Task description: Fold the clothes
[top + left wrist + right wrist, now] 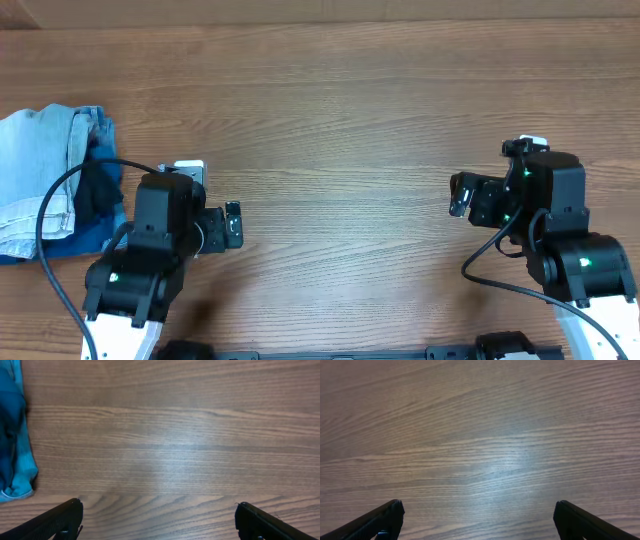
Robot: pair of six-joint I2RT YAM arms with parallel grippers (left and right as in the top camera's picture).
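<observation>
The pale light-blue denim shorts (38, 165) lie bunched in a pile at the table's far left edge in the overhead view. They are out of view in both wrist views. My left gripper (232, 225) is open and empty over bare wood, well to the right of the pile; its two fingers stand wide apart in the left wrist view (157, 507). My right gripper (458, 195) is open and empty over bare wood on the right side, fingers wide apart in the right wrist view (477, 505).
A black garment (100, 190) and a darker blue folded garment (88, 236) lie against the shorts' right and front sides. The darker blue cloth shows at the left edge of the left wrist view (17, 455). A black cable loops from the left arm over the pile.
</observation>
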